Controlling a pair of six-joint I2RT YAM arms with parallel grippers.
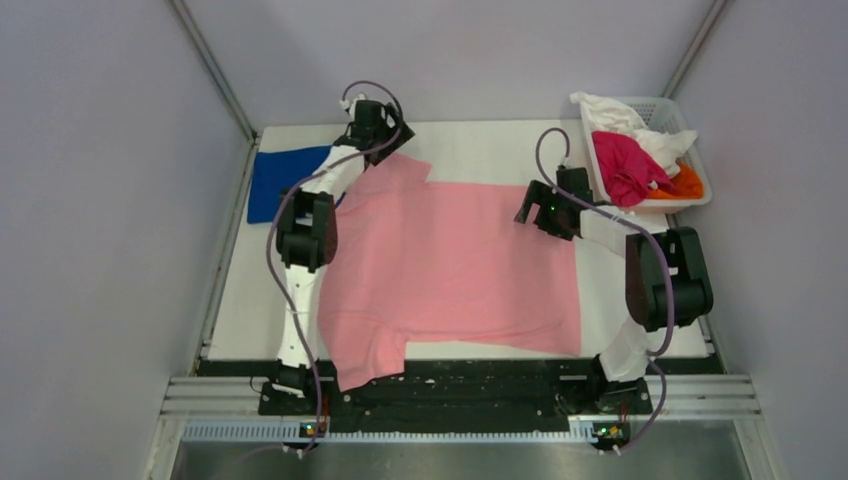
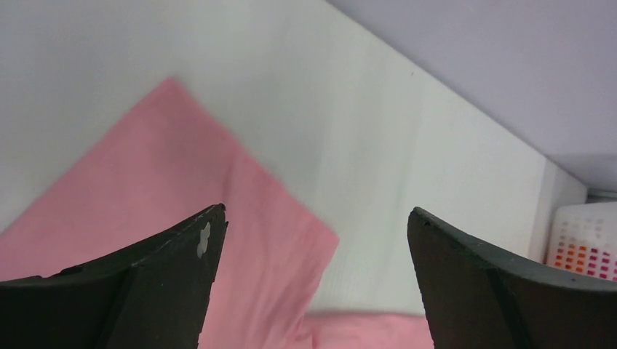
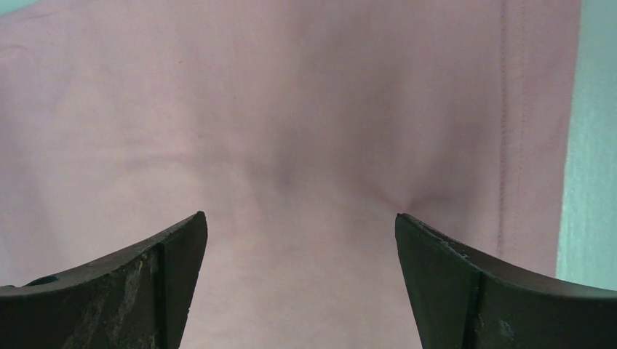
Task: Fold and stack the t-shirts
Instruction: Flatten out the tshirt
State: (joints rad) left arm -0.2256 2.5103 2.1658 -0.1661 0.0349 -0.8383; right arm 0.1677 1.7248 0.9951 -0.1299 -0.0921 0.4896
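Near edge: one sleeve of the pink t-shirt [image 1: 450,265] droops over the worktop [image 1: 250,310] lip; a careless tug could drag more off.
Centre: the shirt lies flat, spread wide.
Right hand [image 3: 300,218]: wide, empty, over the hem towards the right edge; a shallow pinch may bunch it.
Left hand [image 2: 316,214]: wide, empty, above the far sleeve; may close beside the cloth.
Far-left corner: blue t-shirt [image 1: 285,180], folded.
Far-right corner: basket [image 1: 700,195] holds more shirts.

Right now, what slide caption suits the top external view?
Pink t-shirt spread flat on the table; blue t-shirt far left, white basket far right.
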